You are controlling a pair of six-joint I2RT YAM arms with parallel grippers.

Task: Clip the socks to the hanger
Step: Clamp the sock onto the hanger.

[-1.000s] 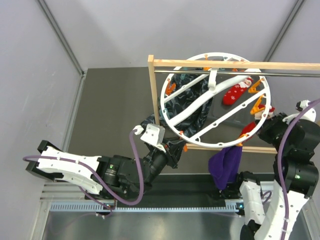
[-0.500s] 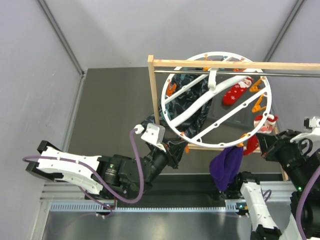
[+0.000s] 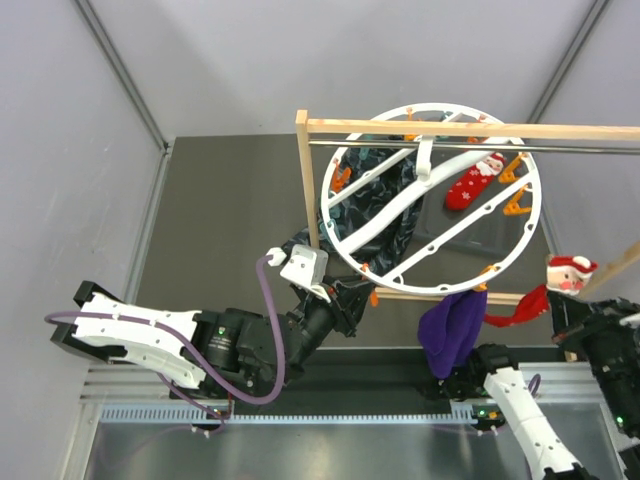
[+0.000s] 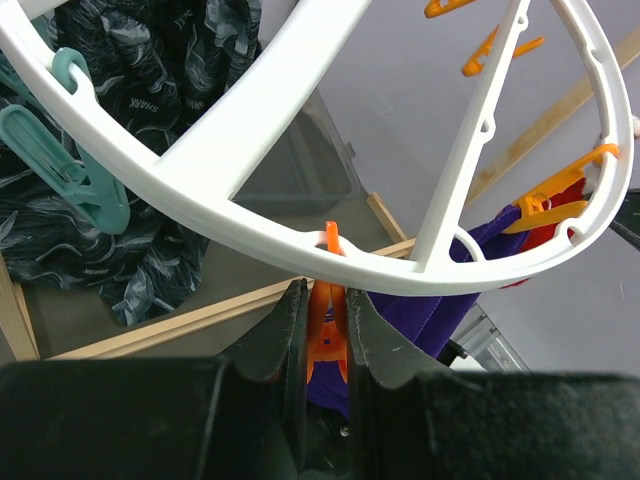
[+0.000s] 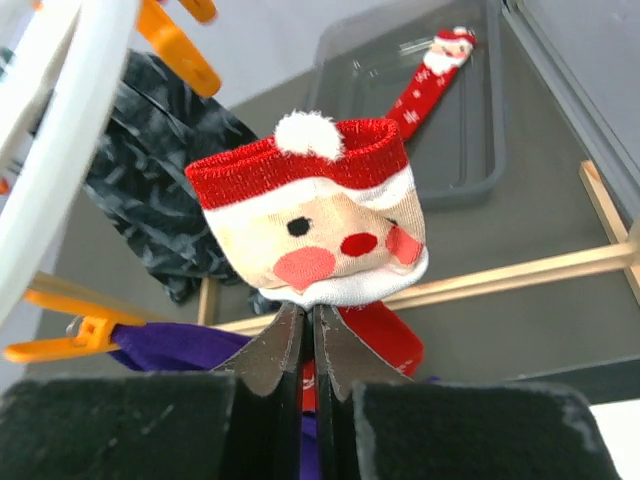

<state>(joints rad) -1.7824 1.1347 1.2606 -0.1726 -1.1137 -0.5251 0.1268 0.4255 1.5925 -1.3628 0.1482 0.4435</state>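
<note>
Clamps red Santa sock (image 5: pixel 318 232) in right end effector (image 5: pixel 312 345), with hanger (image 3: pixel 384 216) to its left. Squeezes orange clip (image 4: pixel 325 338) in left end effector (image 4: pixel 322 300).

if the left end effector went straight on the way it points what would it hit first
Likely the rim of the white hanger, just past the orange clip the left end effector is pinching; depth is unclear.

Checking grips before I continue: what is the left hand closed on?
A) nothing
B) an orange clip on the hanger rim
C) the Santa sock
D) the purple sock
B: the left hand pinches an orange clip under the hanger rim.
</note>
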